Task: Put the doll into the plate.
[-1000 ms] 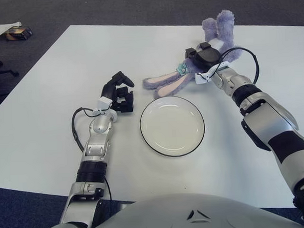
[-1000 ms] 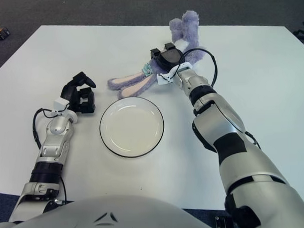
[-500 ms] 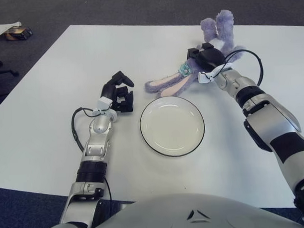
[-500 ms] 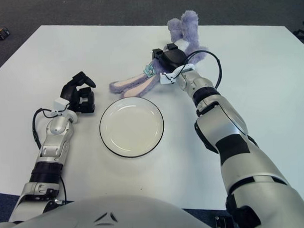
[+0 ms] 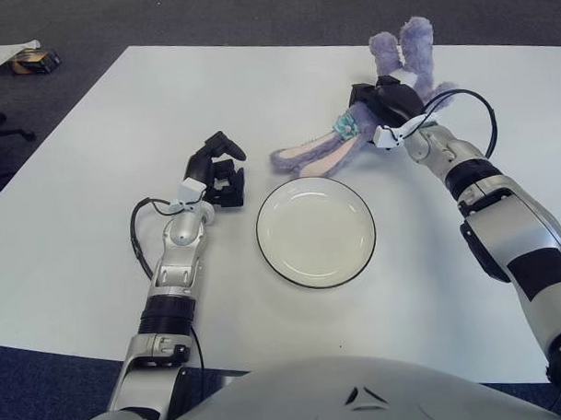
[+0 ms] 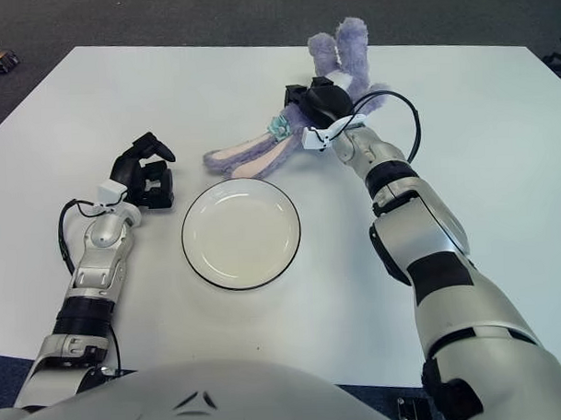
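Left eye: R hand (image 5: 384,100) on doll (image 5: 352,134), behind plate (image 5: 315,232).

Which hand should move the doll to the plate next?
Right. The right hand is already on the doll, at its middle, beyond the plate; whether it grips is unclear. The left hand shows left of the plate, curled, holding nothing, away from the doll.

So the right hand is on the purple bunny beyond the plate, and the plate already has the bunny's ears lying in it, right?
Not quite. The left eye view shows the plate holding nothing; the bunny's ears lie on the table just beyond its rim. The right hand is on the bunny, as you said.
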